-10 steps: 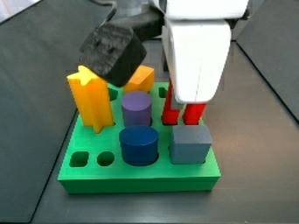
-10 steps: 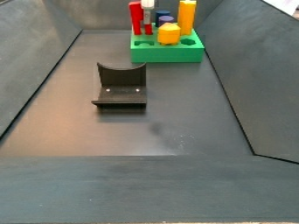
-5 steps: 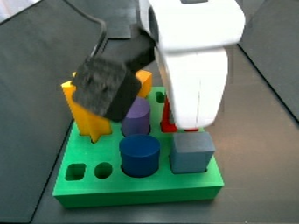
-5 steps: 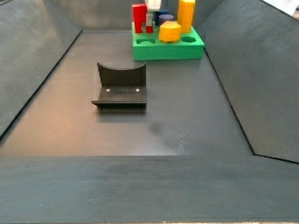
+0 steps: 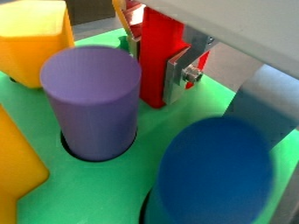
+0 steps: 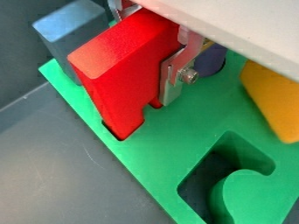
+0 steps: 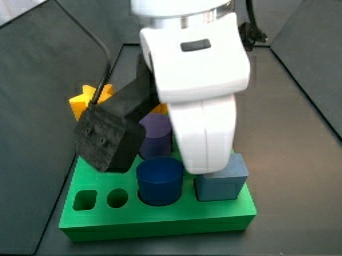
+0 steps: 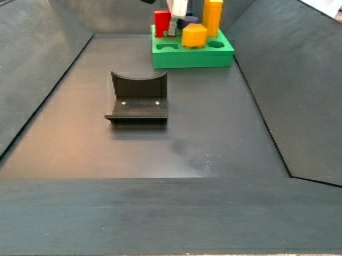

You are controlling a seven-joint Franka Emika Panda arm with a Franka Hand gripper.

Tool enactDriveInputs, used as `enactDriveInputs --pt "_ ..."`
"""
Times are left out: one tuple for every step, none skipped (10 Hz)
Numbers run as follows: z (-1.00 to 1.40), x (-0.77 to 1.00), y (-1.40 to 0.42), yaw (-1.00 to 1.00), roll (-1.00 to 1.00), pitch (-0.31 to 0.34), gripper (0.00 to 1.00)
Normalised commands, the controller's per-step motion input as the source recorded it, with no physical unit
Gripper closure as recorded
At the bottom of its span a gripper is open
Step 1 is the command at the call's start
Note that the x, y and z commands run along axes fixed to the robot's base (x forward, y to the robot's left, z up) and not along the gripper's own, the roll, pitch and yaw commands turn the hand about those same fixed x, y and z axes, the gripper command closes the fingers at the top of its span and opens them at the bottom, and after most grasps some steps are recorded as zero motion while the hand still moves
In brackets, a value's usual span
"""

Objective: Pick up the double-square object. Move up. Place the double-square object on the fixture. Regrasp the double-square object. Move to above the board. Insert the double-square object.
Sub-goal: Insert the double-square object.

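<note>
The double-square object (image 6: pixel 121 77) is a bright red block standing upright, and my gripper (image 6: pixel 146 52) is shut on it. A silver finger (image 6: pixel 176 75) presses its side, and the same finger (image 5: pixel 184 68) shows against the red block (image 5: pixel 160 51) in both wrist views. Its lower end sits in a hole near the edge of the green board (image 6: pixel 163 153). In a side view the white gripper body (image 7: pixel 201 90) hides the block. From afar the red block (image 8: pixel 162 22) stands on the board (image 8: pixel 191 52). The dark fixture (image 8: pixel 138 97) stands apart, nearer on the floor.
Pegs crowd round the block: a purple cylinder (image 5: pixel 93 98), a blue cylinder (image 5: pixel 216 185), a yellow star (image 5: pixel 35 39) and a blue-grey cube (image 6: pixel 68 26). An open shaped hole (image 6: pixel 233 179) lies in the board. Dark sloped walls (image 8: pixel 54 80) flank the floor.
The gripper has come down over the board with the red block; the block's lower end now sits in the board, and the gripper body covers it in the side view.
</note>
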Motion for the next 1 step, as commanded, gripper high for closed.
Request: enactDriveInputs --pt "0.00 0.00 0.00 0.00 0.00 0.000 1.00"
